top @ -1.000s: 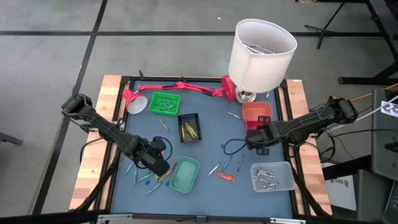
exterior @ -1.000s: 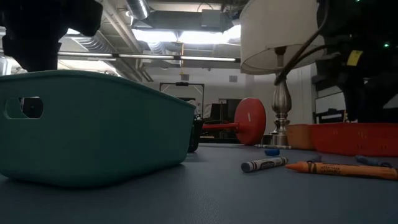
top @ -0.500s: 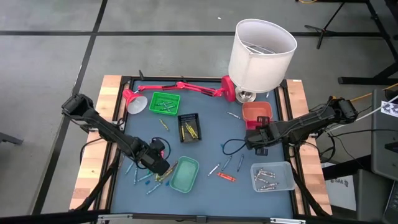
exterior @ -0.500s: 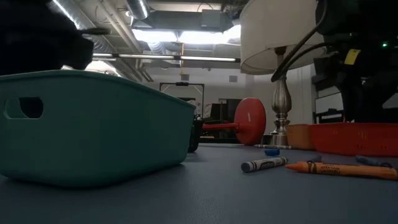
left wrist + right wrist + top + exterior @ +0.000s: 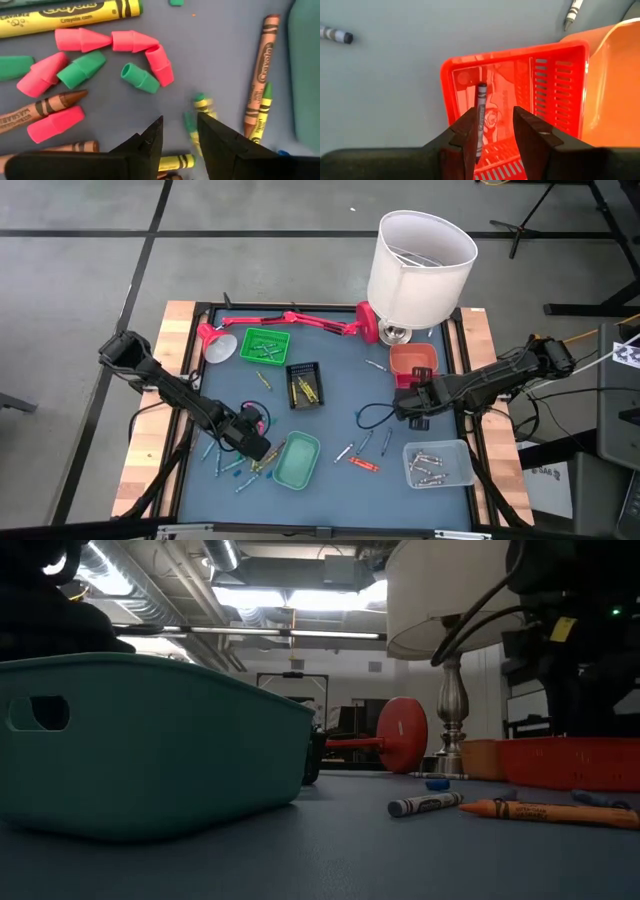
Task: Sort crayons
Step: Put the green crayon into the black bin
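Many crayons and pink and green caps lie loose on the blue mat left of the teal tray [image 5: 297,461]. My left gripper [image 5: 180,134] is open low over them [image 5: 254,446]; a green-and-yellow crayon [image 5: 198,116] shows blurred just past its fingertips. My right gripper [image 5: 492,125] is open above the red tray [image 5: 555,75], which the high view shows at the right [image 5: 424,393]. A dark crayon [image 5: 480,117] shows below the gap, close to one finger, over the tray's floor. My left gripper: the blurred green-and-yellow crayon [image 5: 192,129] sits close beside one fingertip [image 5: 212,131]; I cannot tell whether the finger touches it. My right gripper: the dark crayon runs close along one finger [image 5: 466,131]; I cannot tell whether they touch.
A white-shaded lamp [image 5: 420,265] and a pink desk lamp [image 5: 290,320] lie at the far edge. A green tray [image 5: 265,345], a black tray and a clear tray [image 5: 438,465] hold crayons; an orange tray is empty. Loose crayons [image 5: 362,465] lie mid-mat; my right gripper's black cord [image 5: 375,416] loops above the mat.
In the low view my left gripper has sunk lower behind the teal tray and gone a little toward the table's left edge. My right arm has kept still.
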Tool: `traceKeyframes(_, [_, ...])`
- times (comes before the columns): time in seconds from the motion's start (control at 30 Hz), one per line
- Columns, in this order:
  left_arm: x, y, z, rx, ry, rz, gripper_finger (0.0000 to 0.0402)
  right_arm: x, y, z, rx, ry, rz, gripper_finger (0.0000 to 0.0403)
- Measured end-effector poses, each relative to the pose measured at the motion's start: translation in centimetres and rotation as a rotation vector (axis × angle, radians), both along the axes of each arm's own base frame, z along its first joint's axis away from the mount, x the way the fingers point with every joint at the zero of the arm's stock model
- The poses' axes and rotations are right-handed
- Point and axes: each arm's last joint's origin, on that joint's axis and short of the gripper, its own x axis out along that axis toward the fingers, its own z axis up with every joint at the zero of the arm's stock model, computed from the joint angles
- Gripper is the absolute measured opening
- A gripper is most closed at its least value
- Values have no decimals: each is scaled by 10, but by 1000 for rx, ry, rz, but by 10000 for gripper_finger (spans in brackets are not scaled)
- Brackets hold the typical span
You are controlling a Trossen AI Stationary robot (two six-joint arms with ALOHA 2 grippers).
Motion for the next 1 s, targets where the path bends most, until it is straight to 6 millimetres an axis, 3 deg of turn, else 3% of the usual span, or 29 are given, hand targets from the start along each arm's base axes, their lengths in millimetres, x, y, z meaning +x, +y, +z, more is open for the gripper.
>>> traceKeyframes(0.47, [1, -1, 0, -5, -20, 3, 105, 0, 0, 0, 1, -4, 1, 122])
traceKeyframes(1.0, [12, -4, 6, 49, -193, -2, 105, 2, 1, 0, 5, -20, 1, 122])
